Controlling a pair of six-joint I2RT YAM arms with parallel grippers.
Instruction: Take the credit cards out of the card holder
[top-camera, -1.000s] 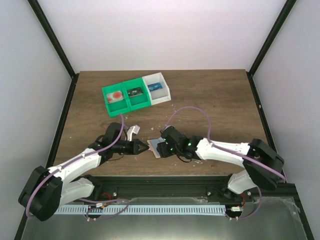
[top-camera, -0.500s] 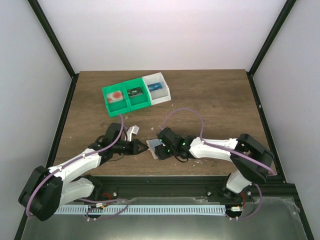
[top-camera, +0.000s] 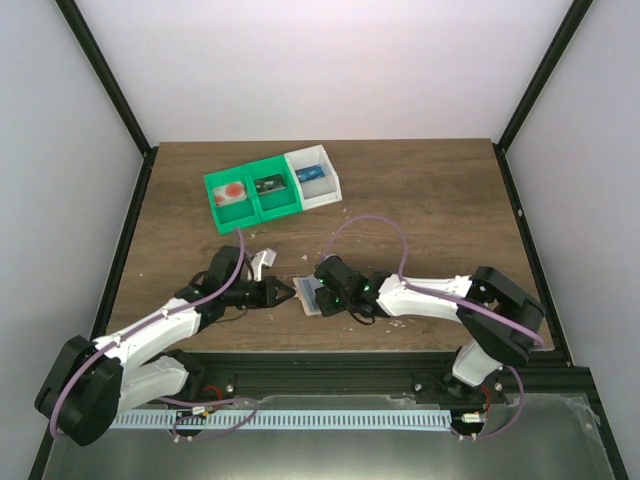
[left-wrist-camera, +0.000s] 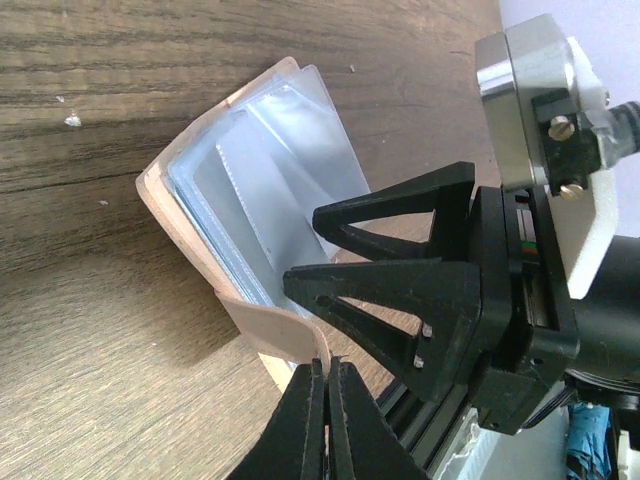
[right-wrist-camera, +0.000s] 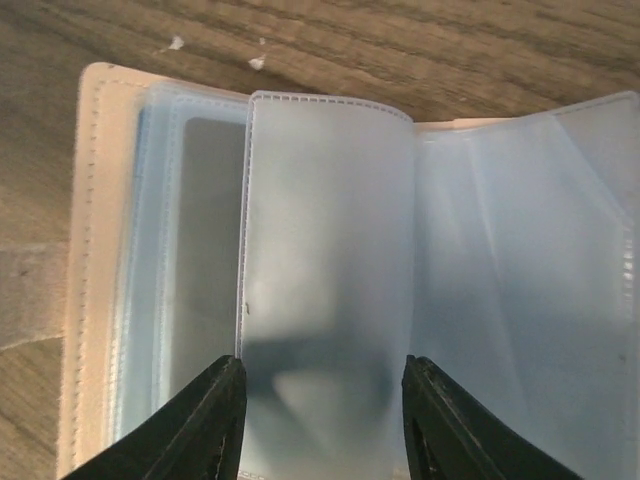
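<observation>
**Top external view: two robot arms meet at an opened card holder**

A small, flat tan card holder is laid open on the brown wood-grain surface, near the front edge and between the two arms. In the left wrist view, the left pincer is seen clenched on the holder's curled tan tab. In the right wrist view, the right pincer is held parted. Its black fingertips are set at either side of a clear plastic sleeve, which bows up from the holder. A greyish rectangle is seen through the left-hand sleeves; whether it is a credit card cannot be told. Two joined green plastic bins and a white bin are placed well apart from the holder, towards the far left.
</observation>
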